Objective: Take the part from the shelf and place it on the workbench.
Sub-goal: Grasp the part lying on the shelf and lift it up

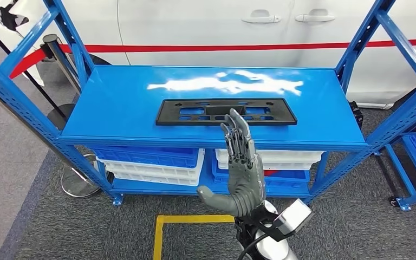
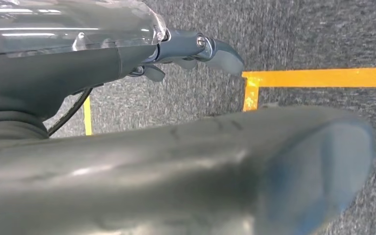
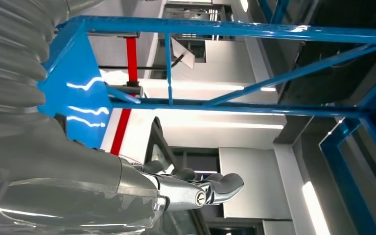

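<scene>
The flat black rectangular plastic part with cut-out slots (image 1: 226, 111) lies lengthwise on the glossy blue metal shelf (image 1: 119, 108), near the middle of the top deck and slightly toward its front edge. The right hand (image 1: 239, 168) is raised in front of the shelf, fingers stretched straight and close together, thumb out to the side, holding nothing; its fingertips (image 1: 235, 120) overlap the part's near edge from the head view, though contact can't be judged. The left hand (image 2: 196, 51) hangs over grey carpet with yellow floor tape (image 2: 318, 77), fingers extended open and empty. Below the top deck sit blue and white plastic bins (image 1: 157, 162). A white car body stands behind a red barrier belt.
</scene>
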Motion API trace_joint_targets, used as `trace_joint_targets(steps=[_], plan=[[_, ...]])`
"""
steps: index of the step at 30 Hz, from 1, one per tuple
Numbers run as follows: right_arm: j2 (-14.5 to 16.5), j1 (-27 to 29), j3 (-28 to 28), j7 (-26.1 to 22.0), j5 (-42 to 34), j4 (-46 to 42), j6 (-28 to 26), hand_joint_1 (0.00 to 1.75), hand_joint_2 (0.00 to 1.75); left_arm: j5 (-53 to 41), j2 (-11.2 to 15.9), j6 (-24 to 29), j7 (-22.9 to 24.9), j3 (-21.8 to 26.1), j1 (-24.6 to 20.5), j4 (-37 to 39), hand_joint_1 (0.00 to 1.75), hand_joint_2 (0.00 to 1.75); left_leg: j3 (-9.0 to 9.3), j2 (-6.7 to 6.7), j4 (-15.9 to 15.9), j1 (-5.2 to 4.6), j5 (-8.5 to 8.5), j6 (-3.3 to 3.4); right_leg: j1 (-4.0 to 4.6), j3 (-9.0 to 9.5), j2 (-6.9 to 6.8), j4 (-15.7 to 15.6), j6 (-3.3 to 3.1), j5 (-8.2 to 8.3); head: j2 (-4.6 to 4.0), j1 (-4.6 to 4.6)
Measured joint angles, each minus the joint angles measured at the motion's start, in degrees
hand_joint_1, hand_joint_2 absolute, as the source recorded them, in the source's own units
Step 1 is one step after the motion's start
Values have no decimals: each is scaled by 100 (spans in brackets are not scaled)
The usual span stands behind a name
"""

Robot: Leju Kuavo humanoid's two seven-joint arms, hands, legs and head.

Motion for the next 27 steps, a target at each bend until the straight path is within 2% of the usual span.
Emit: trace_joint_targets(steps=[1,2,3,4,5,6,7,8,11,15,17,21,26,27], plan=[[-5,12,0,1,1,1,-1,0,175,0,-1,0,0,0,4,0,0,0,-3,-3,5,4,-5,-6,-20,-114,-1,239,15,-69,0,-1],[-9,21,0,2,1,2,-1,0,175,0,-1,0,0,0,9,0,0,0,-3,-9,18,12,-17,-23,-43,-141,-3,286,32,-23,0,-1],[-12,23,0,2,1,2,-1,0,175,0,-4,0,0,0,11,0,0,0,-1,-19,44,27,-37,-51,-66,-58,-5,116,49,126,0,-1],[-14,23,0,-3,1,2,2,0,175,-1,-8,0,0,0,11,0,0,0,1,-30,82,47,-69,-88,-90,107,-8,-216,66,331,0,-1],[-14,21,-1,-20,-1,2,13,0,175,-1,-10,-1,1,0,10,-1,0,0,-10,-41,130,60,-110,-138,-100,285,-3,-565,79,468,0,2],[-13,22,-3,-52,-8,-3,32,0,175,-3,-13,-8,8,0,6,-1,0,0,-29,-49,193,60,-154,-188,-103,417,7,-833,63,551,0,5],[-10,25,-6,-85,-23,-10,58,0,175,-8,-13,-17,19,0,3,-2,0,0,-53,-53,242,56,-196,-229,-102,481,18,-982,36,566,0,8],[-7,27,-13,-111,-47,-19,84,0,175,-14,-12,-26,36,0,2,-2,0,0,-75,-57,271,46,-218,-228,-91,488,30,-1013,3,530,0,8],[6,32,-42,-130,-121,-34,104,0,175,-42,-13,21,100,-1,6,-2,0,0,-78,-61,267,39,-224,-129,-77,478,36,-1018,-59,531,0,3],[39,32,-124,-106,2,-34,-143,0,175,-93,-19,516,129,-15,6,-2,0,0,-58,-62,225,46,-206,-131,-54,478,33,-1015,-114,514,0,3],[44,31,-155,-81,67,-34,-216,0,175,-129,-35,870,50,-34,5,-2,0,0,-55,-62,217,57,-202,-164,-38,478,34,-1011,-131,510,0,3],[43,32,-179,-69,-5,-34,-174,0,175,-241,-58,1279,-67,-105,4,-2,0,0,-54,-62,205,79,-202,-306,-23,477,31,-1003,-140,505,0,3],[43,33,-188,-71,-43,-34,-145,0,175,-283,-61,1272,-95,-134,5,-1,0,0,-55,-62,204,80,-202,-326,-23,478,30,-1002,-140,505,0,4],[43,38,-195,-78,-97,-34,-106,0,131,-267,-63,1125,-154,-163,6,0,0,0,-56,-62,206,78,-202,-334,-24,482,29,-1004,-138,507,0,4]])
